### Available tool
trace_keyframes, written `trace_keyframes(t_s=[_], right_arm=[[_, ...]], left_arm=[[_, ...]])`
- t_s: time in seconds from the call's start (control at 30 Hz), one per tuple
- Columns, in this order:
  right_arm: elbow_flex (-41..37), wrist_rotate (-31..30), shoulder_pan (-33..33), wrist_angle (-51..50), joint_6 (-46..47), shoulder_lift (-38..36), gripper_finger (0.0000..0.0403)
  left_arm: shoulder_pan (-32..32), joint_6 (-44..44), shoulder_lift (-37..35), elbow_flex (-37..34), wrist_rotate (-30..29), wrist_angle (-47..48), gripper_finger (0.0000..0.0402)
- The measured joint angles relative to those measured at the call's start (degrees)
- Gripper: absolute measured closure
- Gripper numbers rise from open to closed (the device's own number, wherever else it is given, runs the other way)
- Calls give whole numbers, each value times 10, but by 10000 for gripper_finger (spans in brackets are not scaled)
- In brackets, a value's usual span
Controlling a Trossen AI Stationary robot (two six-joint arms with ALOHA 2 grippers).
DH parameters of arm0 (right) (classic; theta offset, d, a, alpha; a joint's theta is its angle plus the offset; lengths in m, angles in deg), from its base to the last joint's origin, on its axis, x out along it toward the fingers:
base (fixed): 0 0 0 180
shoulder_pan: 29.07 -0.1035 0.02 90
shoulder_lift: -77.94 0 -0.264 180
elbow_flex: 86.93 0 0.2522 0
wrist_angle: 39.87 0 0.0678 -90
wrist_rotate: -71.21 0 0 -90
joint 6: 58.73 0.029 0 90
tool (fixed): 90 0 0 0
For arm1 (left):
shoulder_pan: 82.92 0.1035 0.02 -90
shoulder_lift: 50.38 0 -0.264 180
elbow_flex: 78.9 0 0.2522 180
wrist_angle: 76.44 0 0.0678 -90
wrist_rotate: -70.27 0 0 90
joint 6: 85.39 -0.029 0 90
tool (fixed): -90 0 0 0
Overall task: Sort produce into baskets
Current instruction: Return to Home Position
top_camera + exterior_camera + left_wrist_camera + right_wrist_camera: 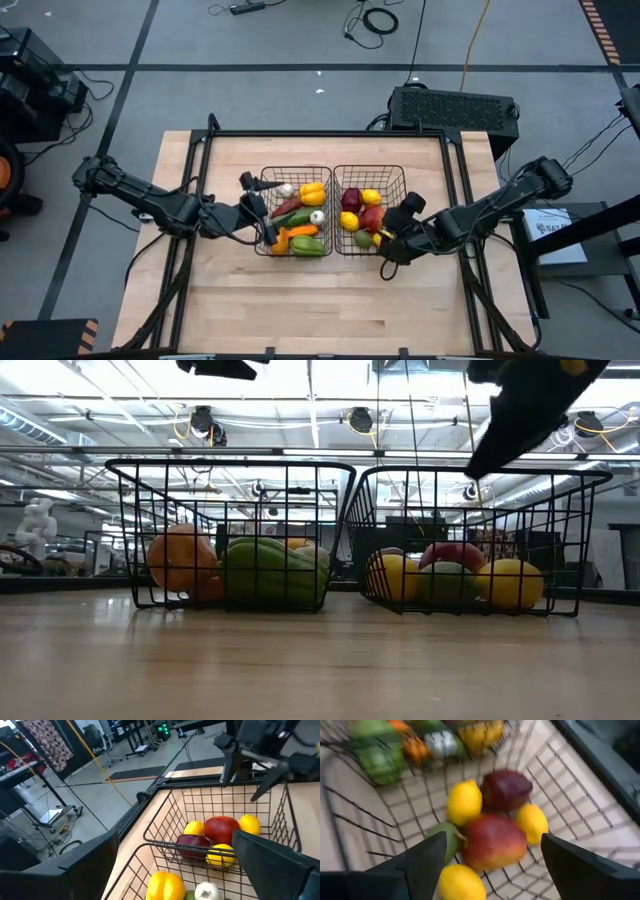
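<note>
Two black wire baskets stand side by side at the table's middle. The left basket [297,168] holds a yellow pepper [313,192], a red pepper [290,207], garlic [317,216], an orange pepper [283,240] and green pieces [305,245]. The right basket [370,167] holds lemons [349,221], a dark red apple [351,198], a red apple [371,218] and a green piece [363,239]. My left gripper [258,210] hangs open over the left basket's left side. My right gripper [398,235] hangs open over the right basket's near right corner, above the fruit [492,842].
Bare wood [320,300] lies in front of the baskets and at both sides. A black frame rail [330,133] runs along the table's far edge, and a black box [455,108] stands behind it. In the low view the right arm [530,410] hangs above the right basket [470,540].
</note>
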Motion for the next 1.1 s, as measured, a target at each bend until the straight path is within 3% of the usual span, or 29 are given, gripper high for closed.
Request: trace_keyframes(t_s=[0.17, 0.33, 0.53, 0.87, 0.97, 1.1], right_arm=[[0, -9, -9, 56, -104, -58, 89], [0, -13, -10, 103, -233, -147, 104], [-58, -3, -10, 179, -346, -234, 196], [-271, 95, -10, 390, -413, -350, 388], [-334, 120, -9, 471, -426, -366, 394], [-397, 154, -9, 546, -427, -384, 396]], left_arm=[[0, -3, -8, 0, 0, 10, 29], [0, 5, -42, -29, 0, 17, 103], [2, 29, -115, -108, 3, 11, 211], [3, 46, -268, -254, 26, -44, 371], [3, 47, -307, -288, 66, -47, 395], [3, 58, -350, -335, 88, -61, 388]])
